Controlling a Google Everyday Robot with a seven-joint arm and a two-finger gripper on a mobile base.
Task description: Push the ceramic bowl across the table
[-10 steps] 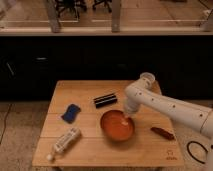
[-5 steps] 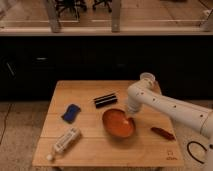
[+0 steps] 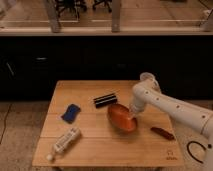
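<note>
Tool (image 3: 133, 113) clenched, gripping right rim of glossy orange-red round ceramic bowl (image 3: 120, 119), mid light-wood plank bench (image 3: 100, 155). Bowl looks tipped. Risk: it flips, slips past the tool, or slides into the black cylinder (image 3: 105, 100) just far-left.

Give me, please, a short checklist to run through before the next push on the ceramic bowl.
1. Gripper shut and placed at the ceramic bowl, on its side nearest the arm: ok.
2. Bowl sitting flat on the table: not ok, it looks tilted.
3. Bowl well inside the table's edges: ok.
4. Gap between bowl and black bar just behind it: cannot tell, they are very close.
5. Path on the far side from the gripper: not ok, the blue pad lies that way, though apart from the bowl.
6. White bottle out of the way at the front corner: ok.
</note>
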